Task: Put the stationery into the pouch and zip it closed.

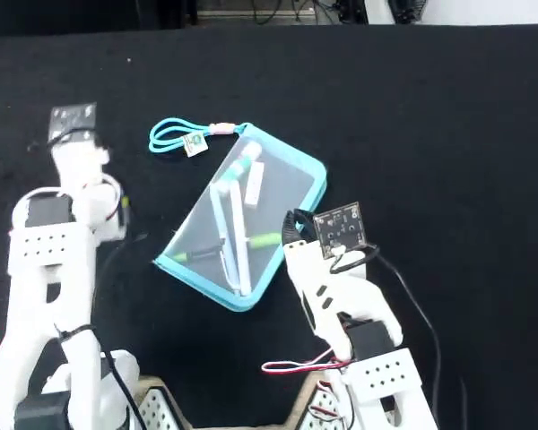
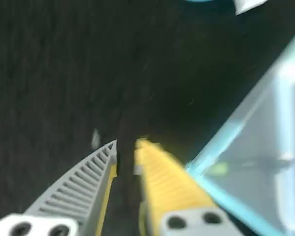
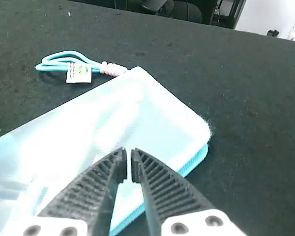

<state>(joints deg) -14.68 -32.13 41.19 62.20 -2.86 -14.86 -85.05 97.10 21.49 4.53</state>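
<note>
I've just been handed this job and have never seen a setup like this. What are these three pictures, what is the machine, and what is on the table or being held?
These are two small white robot arms, the left arm and the right arm, each ending in a two-fingered gripper. The high view comes from a fixed camera looking down on the black table. The other two come from cameras on the wrists, so each looks along its own fingers.

On the table lies a see-through pouch with a blue edge and a blue strap. The stationery is inside it.

The right gripper is shut, low over the pouch's edge. It pinches nothing. The left gripper is still closing and looks empty, over bare table beside the pouch.
</note>
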